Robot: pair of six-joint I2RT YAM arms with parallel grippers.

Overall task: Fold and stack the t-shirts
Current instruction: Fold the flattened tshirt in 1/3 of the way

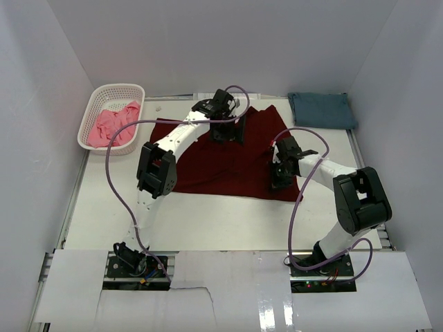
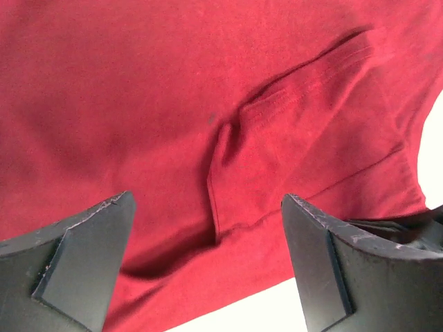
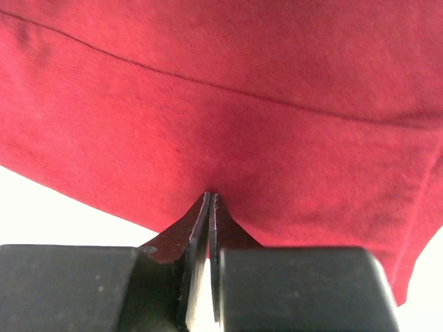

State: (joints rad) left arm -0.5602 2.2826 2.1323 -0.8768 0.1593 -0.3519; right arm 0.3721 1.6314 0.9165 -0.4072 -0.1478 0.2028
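Nearest us, low in the overhead view, the bare table [image 1: 208, 221] runs up to the front hem of the maroon t-shirt [image 1: 221, 166], which lies spread across the middle of the frame, mostly flat and not yet folded. At its lower right edge the right gripper [image 3: 210, 199] is down on the cloth, jaws pressed together with no maroon fabric pinched between them, and we read that as no real hold on the shirt's edge. Further up, at upper centre, the left gripper [image 2: 206, 200] hangs over the far edge with its jaws spread wide, holding nothing; beneath it we see a creased sleeve seam. So we judge this to be the start of the first fold: neither edge taken yet. The next move calls for the left gripper to drop and close on that far edge and the right to grip the near one, so both can lift together without dragging. At the back, the slate-blue t-shirt [image 1: 322, 111] sits folded upper right, and the pink t-shirt [image 1: 111, 126] lies crumpled in the white basket [image 1: 118, 88], upper left.
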